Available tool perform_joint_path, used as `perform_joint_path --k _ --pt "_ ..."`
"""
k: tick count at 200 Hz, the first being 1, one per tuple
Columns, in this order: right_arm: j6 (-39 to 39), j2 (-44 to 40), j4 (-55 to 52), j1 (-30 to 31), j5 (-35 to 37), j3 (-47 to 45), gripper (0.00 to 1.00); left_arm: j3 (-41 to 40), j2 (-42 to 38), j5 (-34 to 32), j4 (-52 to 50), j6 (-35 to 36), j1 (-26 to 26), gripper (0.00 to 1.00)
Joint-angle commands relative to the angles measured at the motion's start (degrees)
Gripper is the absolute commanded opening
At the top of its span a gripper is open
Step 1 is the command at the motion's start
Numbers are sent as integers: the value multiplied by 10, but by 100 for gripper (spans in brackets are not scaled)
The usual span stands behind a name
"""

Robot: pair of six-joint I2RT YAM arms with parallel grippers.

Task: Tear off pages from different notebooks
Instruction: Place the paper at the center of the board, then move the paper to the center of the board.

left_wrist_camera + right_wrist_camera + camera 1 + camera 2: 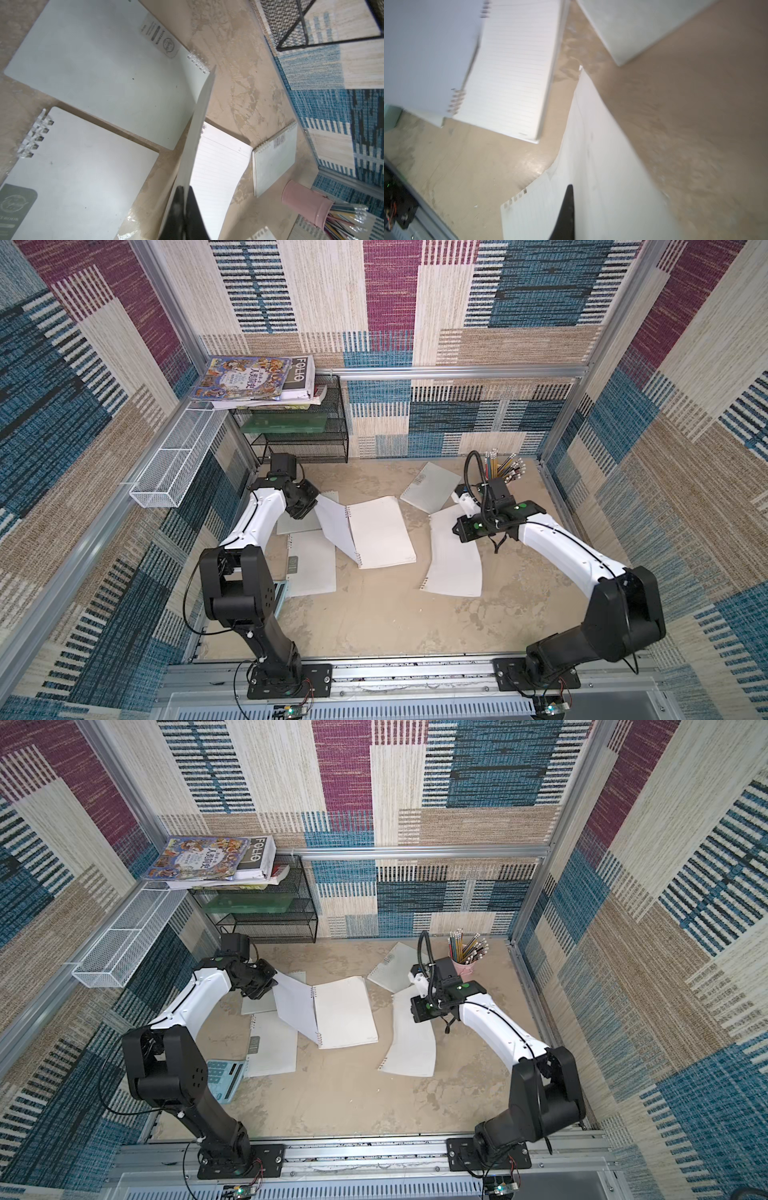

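Left gripper point(313, 502) jaws clamped on corner of lifted page point(334, 526) — page joined at spiral to open notebook point(384, 531), mid-table. Right gripper point(460, 508) jaws clamped on torn page point(455, 560), holed ragged edge free, lower end hanging above table point(374, 614). Far notebook point(432, 487) closed, just behind it — near notebook point(313, 570) closed, beside left arm point(257, 514).
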Motion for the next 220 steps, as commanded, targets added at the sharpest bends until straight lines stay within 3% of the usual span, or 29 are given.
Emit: perform_joint_path --k 1,19,39,81,103,117,128,143,163,187,220 --pt "86 34 -112 -57 90 25 2 33 17 -1 -69 59 -11 0" --pt "114 53 -160 -91 174 52 4 55 32 3 -93 82 -20 0" --pt "128 61 -182 -137 246 59 11 79 45 -12 -122 101 -31 0" --pt "131 97 -164 -217 277 32 36 133 68 -41 -164 117 -64 0" --pt "130 92 -165 -231 305 46 60 161 75 -51 -181 125 -75 0" --pt "130 68 -161 -238 320 62 89 165 73 -51 -183 125 -75 0" --pt "129 55 -162 -240 322 79 95 165 71 -53 -187 123 -76 0" --pt "125 38 -153 -213 307 103 95 169 68 -67 -193 121 -81 0" --pt "118 41 -122 -111 299 124 99 192 70 -103 -220 121 -97 0" --pt "130 99 -10 17 145 104 100 219 75 -133 -246 123 -115 0" --pt "176 177 11 73 112 85 97 242 87 -165 -274 128 -122 0"
